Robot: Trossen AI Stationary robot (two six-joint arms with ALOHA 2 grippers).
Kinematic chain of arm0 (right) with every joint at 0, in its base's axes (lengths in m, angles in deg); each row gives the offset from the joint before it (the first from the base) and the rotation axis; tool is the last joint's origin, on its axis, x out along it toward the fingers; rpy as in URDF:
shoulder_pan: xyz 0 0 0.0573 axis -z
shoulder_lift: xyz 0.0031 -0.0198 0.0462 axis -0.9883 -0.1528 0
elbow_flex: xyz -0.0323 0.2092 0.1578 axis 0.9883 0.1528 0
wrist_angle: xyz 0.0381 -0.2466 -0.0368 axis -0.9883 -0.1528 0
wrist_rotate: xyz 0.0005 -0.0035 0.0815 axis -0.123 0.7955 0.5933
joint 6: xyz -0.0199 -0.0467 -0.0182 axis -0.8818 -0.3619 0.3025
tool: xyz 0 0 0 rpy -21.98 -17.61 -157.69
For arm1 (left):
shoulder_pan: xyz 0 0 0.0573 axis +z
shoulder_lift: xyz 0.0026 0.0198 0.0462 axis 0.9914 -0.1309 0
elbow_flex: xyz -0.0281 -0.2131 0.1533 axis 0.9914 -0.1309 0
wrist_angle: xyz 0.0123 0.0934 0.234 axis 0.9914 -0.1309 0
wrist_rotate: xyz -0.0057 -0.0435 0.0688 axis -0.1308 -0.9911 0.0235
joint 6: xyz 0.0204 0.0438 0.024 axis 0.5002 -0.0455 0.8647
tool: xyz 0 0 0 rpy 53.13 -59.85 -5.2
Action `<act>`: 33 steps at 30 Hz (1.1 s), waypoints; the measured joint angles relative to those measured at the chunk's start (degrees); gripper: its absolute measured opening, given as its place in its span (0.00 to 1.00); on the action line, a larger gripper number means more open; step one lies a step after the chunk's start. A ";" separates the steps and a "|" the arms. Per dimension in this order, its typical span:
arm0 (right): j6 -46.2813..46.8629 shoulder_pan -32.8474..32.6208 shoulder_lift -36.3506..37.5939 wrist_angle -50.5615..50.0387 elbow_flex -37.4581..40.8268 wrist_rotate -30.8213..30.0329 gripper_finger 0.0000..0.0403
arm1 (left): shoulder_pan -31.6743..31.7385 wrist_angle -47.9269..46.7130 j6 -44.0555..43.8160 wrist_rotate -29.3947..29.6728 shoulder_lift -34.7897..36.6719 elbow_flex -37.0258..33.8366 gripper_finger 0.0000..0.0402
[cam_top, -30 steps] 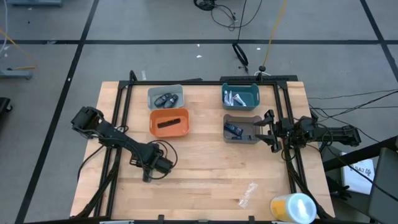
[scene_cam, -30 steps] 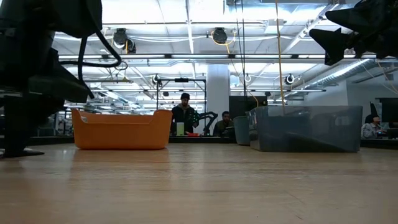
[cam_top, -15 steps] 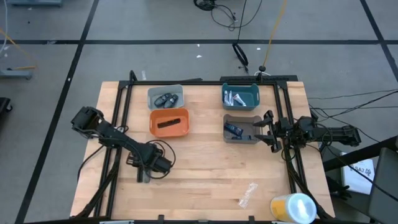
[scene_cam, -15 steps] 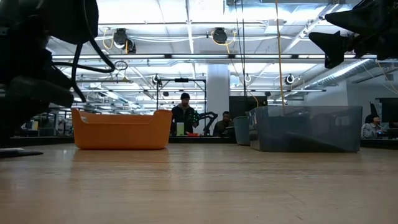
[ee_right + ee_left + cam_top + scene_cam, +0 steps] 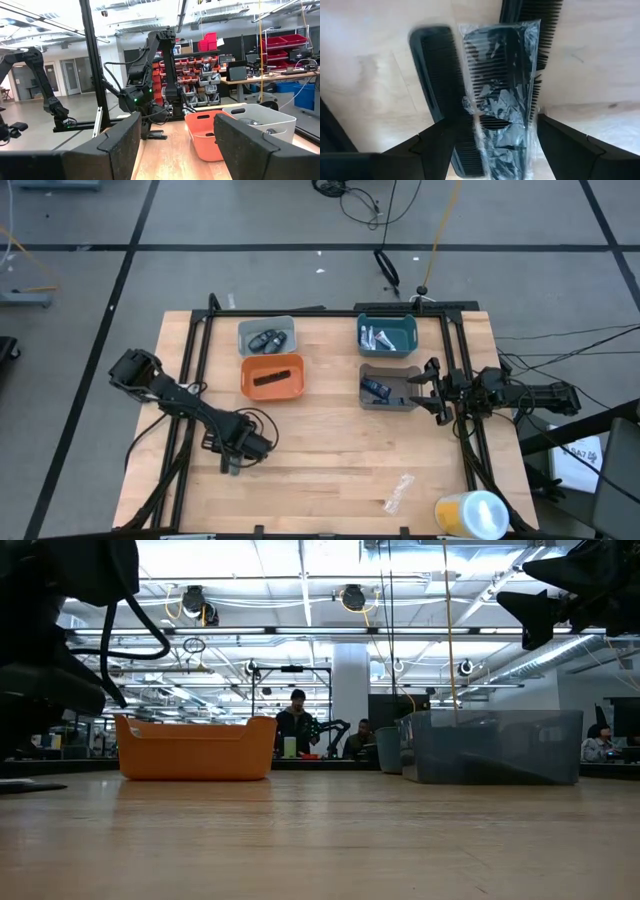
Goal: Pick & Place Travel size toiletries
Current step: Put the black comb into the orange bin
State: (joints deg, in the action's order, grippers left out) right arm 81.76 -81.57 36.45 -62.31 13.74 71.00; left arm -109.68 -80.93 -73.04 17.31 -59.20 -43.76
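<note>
My left gripper point(image 5: 232, 460) hangs low over the table's left-near part, open and pointing down. In the left wrist view its fingers point(image 5: 492, 150) stand on either side of black combs on the wood: a bare one point(image 5: 432, 75) and one in a clear wrapper point(image 5: 502, 85). My right gripper point(image 5: 420, 390) waits open at the right rim of the dark grey bin point(image 5: 388, 387), which holds a dark blue tube point(image 5: 373, 388). The teal bin point(image 5: 386, 334) holds silvery-white tubes, the light grey bin point(image 5: 266, 337) dark oval pieces, and the orange bin point(image 5: 272, 376) a black stick. My left gripper has its open fingers beside the near ends of the combs, coming from above. The left finger point(image 5: 430, 147) covers the bare comb's end point(image 5: 445, 115). Whether either finger touches a comb, I cannot tell. The combs lie flat on the table.
A clear crinkled wrapper point(image 5: 398, 492) and a big yellow-and-white cylinder point(image 5: 470, 513) lie near the table's right-near corner. Black frame rails point(image 5: 190, 380) run along both sides of the table. Bare wood stretches between the bins and the near edge. People stand far behind the table point(image 5: 297, 725).
My left gripper has moved slightly down and sideways, still pointing down over the combs. The right arm has kept still.
</note>
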 joint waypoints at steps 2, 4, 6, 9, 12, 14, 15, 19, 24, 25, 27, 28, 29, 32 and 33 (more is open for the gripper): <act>0.02 0.00 0.02 -0.01 0.02 0.01 0.59 | 0.26 0.73 0.80 -0.08 0.02 -0.33 0.70; 0.02 0.00 0.02 0.01 0.02 0.02 0.59 | 0.22 0.97 3.10 0.81 0.00 -0.38 0.70; 0.04 0.00 0.01 -0.02 0.00 0.02 0.59 | 0.18 1.24 3.75 1.28 0.00 -0.42 0.70; 0.76 0.00 0.02 -0.05 0.00 0.06 0.59 | 0.51 1.14 3.25 1.38 -0.08 -0.42 0.68; 1.55 0.00 0.02 -0.07 0.00 0.15 0.59 | 0.83 1.62 3.62 1.42 -0.13 -0.44 0.60; 1.73 0.00 0.02 -0.08 0.02 0.17 0.59 | 0.86 2.23 3.62 1.73 -0.17 -0.46 0.53; 1.86 -0.02 0.02 -0.08 0.02 0.17 0.59 | 0.87 2.51 3.62 1.92 -0.17 -0.46 0.49; 2.00 -0.09 0.02 -0.08 0.00 0.20 0.59 | 0.88 2.81 3.83 2.78 -0.17 -0.46 0.31; 1.94 -0.09 0.02 -0.08 -0.01 0.20 0.59 | 0.93 2.42 4.63 3.84 -0.17 -0.36 0.21; 1.91 -0.09 0.02 -0.10 0.01 0.20 0.59 | 0.99 2.39 4.94 3.90 -0.11 -0.36 0.21; 1.82 -0.09 0.02 -0.08 0.01 0.20 0.59 | 1.09 2.17 5.95 4.31 0.33 -0.43 0.21; 1.81 -0.09 0.02 -0.08 0.00 0.19 0.59 | 1.24 2.14 6.33 4.50 0.59 -0.52 0.21; 1.80 -0.09 0.02 -0.09 0.01 0.20 0.59 | 1.29 2.08 6.73 4.72 0.84 -0.60 0.22; 1.77 -0.09 0.02 -0.08 0.00 0.20 0.59 | 1.31 2.08 7.16 5.68 1.75 -0.85 0.28; 1.74 -0.09 0.02 -0.08 0.00 0.20 0.59 | 1.31 1.99 7.60 6.21 2.10 -0.86 0.28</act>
State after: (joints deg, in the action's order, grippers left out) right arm 83.50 -81.66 36.46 -62.39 13.74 71.20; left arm -108.37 -78.95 -65.44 23.52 -57.10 -44.62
